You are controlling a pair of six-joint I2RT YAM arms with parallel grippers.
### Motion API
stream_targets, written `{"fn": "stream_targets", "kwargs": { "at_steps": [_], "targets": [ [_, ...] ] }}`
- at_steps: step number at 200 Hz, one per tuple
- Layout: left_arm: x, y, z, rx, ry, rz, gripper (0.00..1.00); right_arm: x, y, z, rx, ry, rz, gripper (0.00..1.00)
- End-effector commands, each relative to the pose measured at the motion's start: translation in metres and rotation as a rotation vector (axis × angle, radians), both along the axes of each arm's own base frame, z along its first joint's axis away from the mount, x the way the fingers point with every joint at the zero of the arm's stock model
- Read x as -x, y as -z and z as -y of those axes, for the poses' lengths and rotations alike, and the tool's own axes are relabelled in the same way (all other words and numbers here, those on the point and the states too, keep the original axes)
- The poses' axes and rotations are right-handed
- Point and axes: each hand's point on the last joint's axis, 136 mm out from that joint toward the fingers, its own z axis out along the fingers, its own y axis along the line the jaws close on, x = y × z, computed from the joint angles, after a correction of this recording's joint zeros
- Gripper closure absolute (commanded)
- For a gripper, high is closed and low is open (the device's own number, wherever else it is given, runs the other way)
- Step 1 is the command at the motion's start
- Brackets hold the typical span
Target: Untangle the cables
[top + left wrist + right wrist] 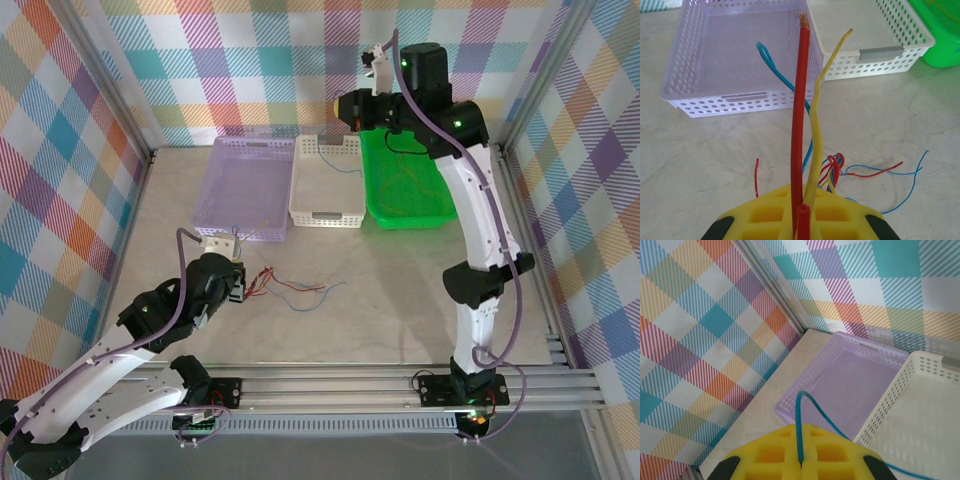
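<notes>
A loose tangle of red and blue cables (298, 290) lies on the table just right of my left gripper (241, 284). That gripper (802, 222) is shut on one end of the tangle. A red cable (799, 125), a yellow cable (819, 115) and a blue cable (771, 62) stick up from between its yellow fingers, and the knot (836, 165) rests beyond them. My right gripper (352, 108) hangs high over the back of the white basket (325, 195). It (801, 465) is shut on a thin blue cable (799, 425), which droops toward that basket (343, 163).
Three baskets stand in a row at the back: purple (245, 190), white, and green (405, 222) with thin wires inside. The purple basket (715, 65) sits straight ahead of the left gripper. Checkered walls and metal frame rails enclose the table.
</notes>
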Motion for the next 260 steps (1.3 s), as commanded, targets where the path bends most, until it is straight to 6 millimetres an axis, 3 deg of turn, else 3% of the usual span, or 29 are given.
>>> {"fn": "stream_targets", "kwargs": {
  "at_steps": [1,41,88,110,139,188,215,260],
  "targets": [
    [-0.004,0.001,0.003,0.002,0.01,0.013,1.0,-0.004,-0.005,0.0,-0.034,-0.029,0.004,1.0],
    [-0.005,0.001,0.006,-0.001,0.02,0.009,1.0,-0.01,-0.014,0.01,-0.045,0.004,0.033,1.0],
    [-0.004,0.002,0.007,0.001,0.024,0.005,1.0,-0.004,-0.056,0.015,-0.133,0.024,0.125,1.0],
    [-0.004,0.002,0.006,-0.001,0.025,0.006,1.0,-0.006,-0.058,0.011,-0.152,0.008,0.135,1.0],
    [-0.004,0.003,0.006,-0.002,0.024,0.004,1.0,-0.021,-0.036,0.004,-0.129,0.003,0.096,1.0],
    [-0.004,0.004,0.007,-0.006,0.026,0.001,1.0,-0.056,0.043,-0.011,-0.024,-0.001,-0.049,1.0],
    [-0.004,0.004,0.007,-0.004,0.029,-0.001,1.0,-0.062,0.069,-0.018,0.007,-0.035,-0.076,1.0],
    [-0.004,0.004,0.007,-0.006,0.03,-0.001,1.0,-0.089,0.12,-0.001,0.154,0.108,-0.123,1.0]
  ]
}}
